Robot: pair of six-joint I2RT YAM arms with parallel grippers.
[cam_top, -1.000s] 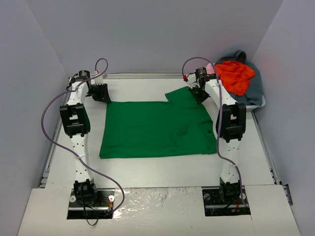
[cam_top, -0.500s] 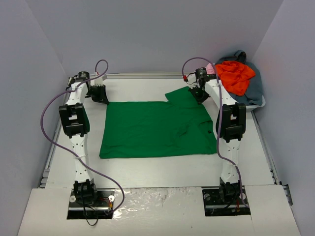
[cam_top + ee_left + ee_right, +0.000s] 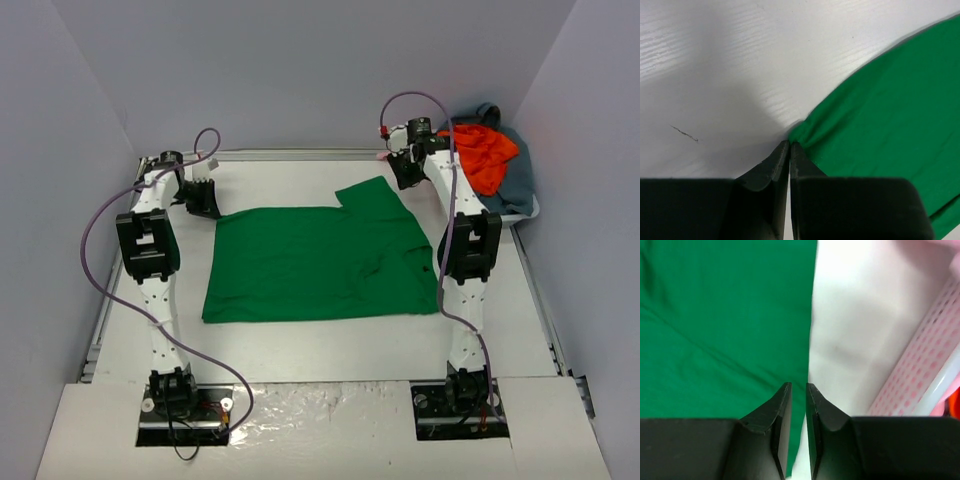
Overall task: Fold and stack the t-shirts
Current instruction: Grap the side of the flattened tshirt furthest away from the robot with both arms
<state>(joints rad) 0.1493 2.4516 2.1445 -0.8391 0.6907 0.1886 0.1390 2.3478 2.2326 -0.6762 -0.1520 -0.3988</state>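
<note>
The green t-shirt [image 3: 320, 262] lies spread almost flat on the table [image 3: 300, 335], between the two arms, with one short sleeve sticking out toward the right gripper [image 3: 404, 172]. It looks thin, light and limp. It would slump from any single hold and drag across the smooth tabletop, so I'd take it by corners and hems, both ends of one edge at once.

The left gripper [image 3: 789, 145] is down at the shirt's far corner. Its jaws are pressed together with barely a slit between them, and the cloth puckers right at their tips. That looks like a pinch on the corner, though the wrist view doesn't show fabric between the pads. The rest of the shirt runs off ahead and to the right of those tips.

The right gripper hangs above the sleeve's outer edge, its jaws a narrow gap apart and holding nothing. Green cloth lies to the left of the tips, bare table below and to the right. Further right is the white tub's perforated wall [image 3: 920, 385], heaped with the orange-red shirt [image 3: 480, 150] and the grey-blue shirt [image 3: 518, 175].

A second ago the right gripper sat low on that sleeve. It has since lifted off and swung back toward the tub. The sleeve stays where it was, and the left gripper has hardly moved.
</note>
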